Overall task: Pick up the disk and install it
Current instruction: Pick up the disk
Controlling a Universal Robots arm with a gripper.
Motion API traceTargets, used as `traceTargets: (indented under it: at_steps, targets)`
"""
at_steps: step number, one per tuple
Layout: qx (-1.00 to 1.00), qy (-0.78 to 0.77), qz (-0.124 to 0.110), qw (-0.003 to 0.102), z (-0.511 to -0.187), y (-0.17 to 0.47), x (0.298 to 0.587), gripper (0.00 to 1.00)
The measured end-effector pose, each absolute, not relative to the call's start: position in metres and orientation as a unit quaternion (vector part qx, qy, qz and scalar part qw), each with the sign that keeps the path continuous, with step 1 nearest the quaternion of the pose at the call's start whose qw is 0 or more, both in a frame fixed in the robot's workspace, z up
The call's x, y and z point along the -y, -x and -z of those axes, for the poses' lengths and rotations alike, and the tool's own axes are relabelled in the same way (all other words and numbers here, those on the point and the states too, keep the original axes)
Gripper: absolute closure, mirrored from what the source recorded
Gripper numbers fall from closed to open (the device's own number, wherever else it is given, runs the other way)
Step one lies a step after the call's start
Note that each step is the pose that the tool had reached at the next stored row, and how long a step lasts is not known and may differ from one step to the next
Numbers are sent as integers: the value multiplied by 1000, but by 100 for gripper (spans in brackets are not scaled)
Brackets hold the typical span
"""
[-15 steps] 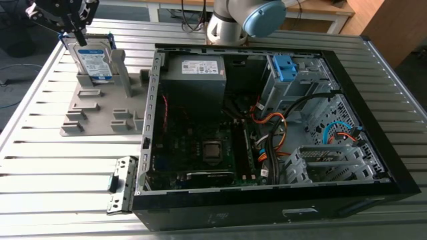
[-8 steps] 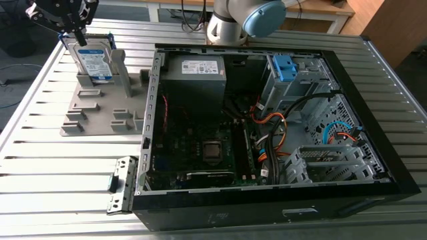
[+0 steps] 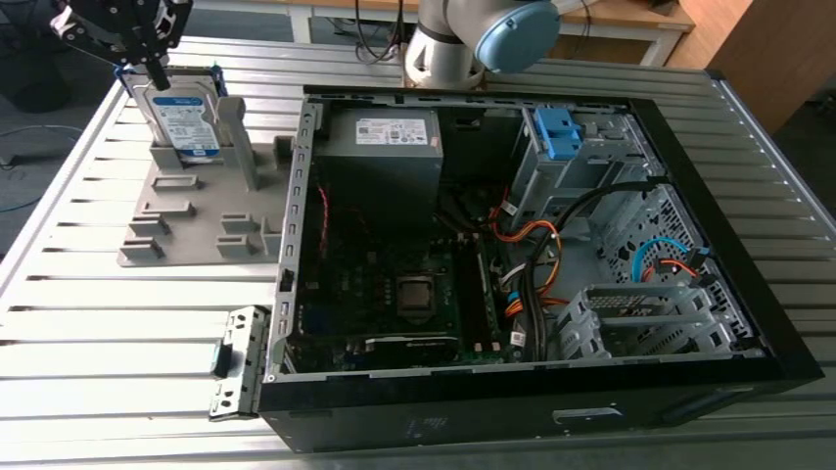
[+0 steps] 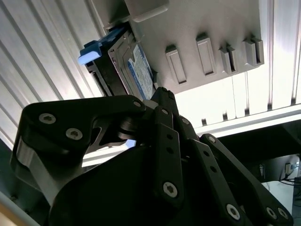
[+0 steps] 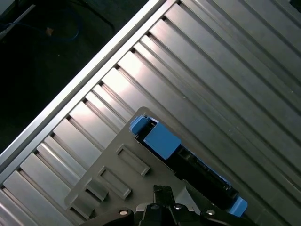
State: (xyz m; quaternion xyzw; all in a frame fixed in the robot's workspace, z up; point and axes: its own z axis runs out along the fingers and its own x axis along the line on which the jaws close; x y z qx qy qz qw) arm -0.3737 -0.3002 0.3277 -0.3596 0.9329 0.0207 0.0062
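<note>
- Silver with a blue edge, the disk (image 3: 183,119) stands upright in a slot of a grey holder (image 3: 196,235), toward 10 o'clock in the exterior view.
- The holder lies flat on the slatted metal table (image 3: 117,323), just beside an open black computer case (image 3: 523,423) that spreads from the middle of that view out to 4 o'clock.
- The black gripper (image 3: 144,70) hangs close over the disk's upper edge. It is shut on nothing, not clenched on the disk.
- In the second wrist view the disk's white-and-blue label (image 4: 142,75) shows past the gripper's black linkage, with the disk seated in the holder.
- In the first wrist view the disk is seen edge-on, and its blue carrier frame (image 5: 161,140) runs along the dark edge, beside raised blocks on the holder.
- Inside the case, a grey power supply (image 3: 379,147) sits toward 12 o'clock, and a blue bracket (image 3: 555,132) sits in the drive cage toward 1 o'clock.
- Orange and black cables (image 3: 535,245) loop near the case's middle, toward 3 o'clock.
- A small metal bracket (image 3: 239,362) lies on the table at 7 o'clock, just beside the case's corner.
- The arm's base (image 3: 451,44) stands at 12 o'clock, behind the case.
</note>
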Motion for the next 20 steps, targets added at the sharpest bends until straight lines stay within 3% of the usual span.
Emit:
traceTargets:
  at_steps: [20]
  targets:
    - [-917,399,-21,5,-328,374,300,89]
